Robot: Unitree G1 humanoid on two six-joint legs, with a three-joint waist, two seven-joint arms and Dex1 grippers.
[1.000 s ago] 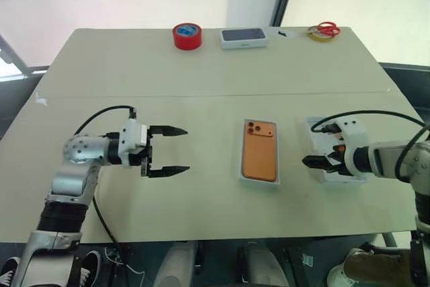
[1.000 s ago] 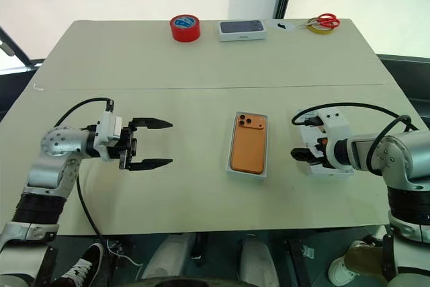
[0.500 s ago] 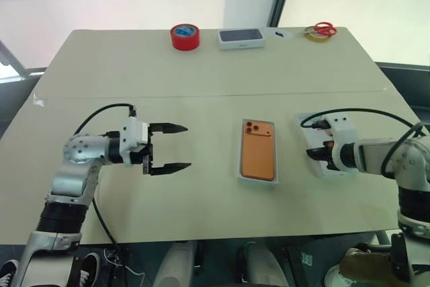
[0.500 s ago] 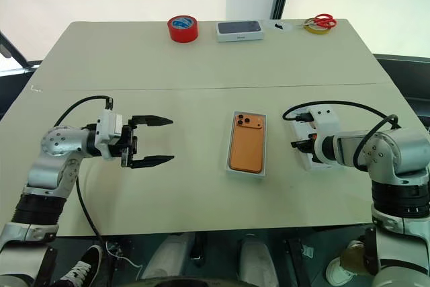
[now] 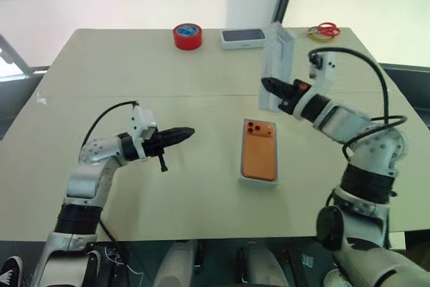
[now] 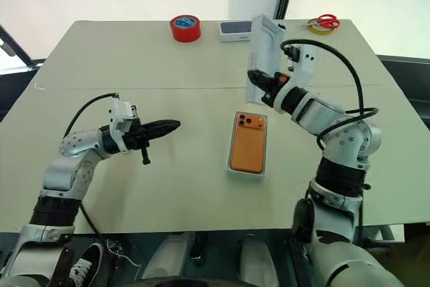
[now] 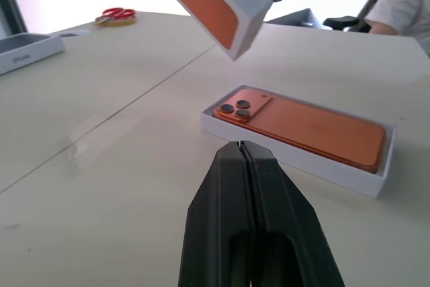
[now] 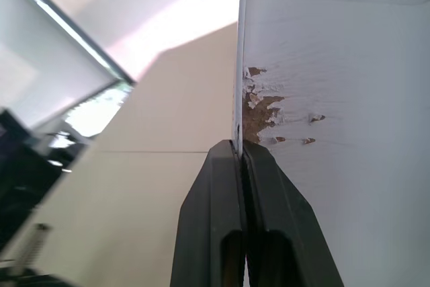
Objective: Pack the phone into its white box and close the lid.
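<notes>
Clamped in the right gripper (image 5: pixel 267 85), the lid (image 5: pixel 279 65) hangs above the phone (image 5: pixel 259 150).

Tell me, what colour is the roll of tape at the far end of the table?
Red tape roll, clearest in the right eye view.

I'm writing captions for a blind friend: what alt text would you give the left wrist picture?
An orange phone lies camera-side up in a shallow white box on a beige table. Above it hangs a tilted white lid with an orange phone picture on its face. The left gripper has its black fingers shut, pointing at the box.
</notes>
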